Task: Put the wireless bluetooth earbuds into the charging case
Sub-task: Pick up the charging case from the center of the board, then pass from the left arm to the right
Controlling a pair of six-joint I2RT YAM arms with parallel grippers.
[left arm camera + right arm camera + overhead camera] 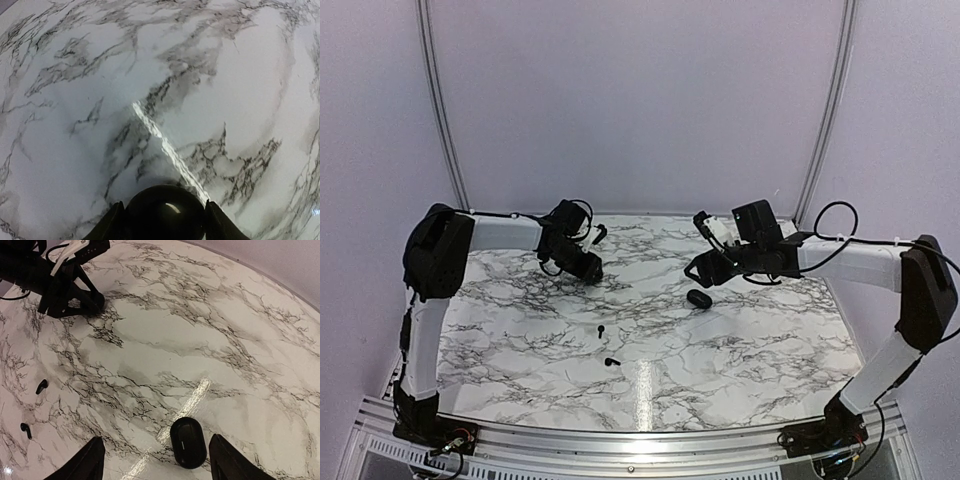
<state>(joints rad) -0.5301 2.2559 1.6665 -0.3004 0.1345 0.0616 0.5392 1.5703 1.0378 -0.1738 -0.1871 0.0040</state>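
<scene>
Two tiny black earbuds lie on the marble table [520, 330], one [601, 329] in the middle and one [611, 361] nearer the front. They also show at the left of the right wrist view, one [41, 386] above the other [25, 430]. A closed black oval case [698, 298] lies right of centre. My right gripper [703, 272] is open and empty just above it. In its wrist view [157, 465] the case [188, 442] lies between the fingers, nearer the right one. My left gripper [588, 268] sits low at the back left. It is shut [162, 206] on a shiny black round disc [165, 217].
The left arm's gripper and cables [60, 275] show at the top left of the right wrist view. Pale curtain walls [640, 100] close off the back and sides. A metal rail [640, 440] runs along the front edge of the table.
</scene>
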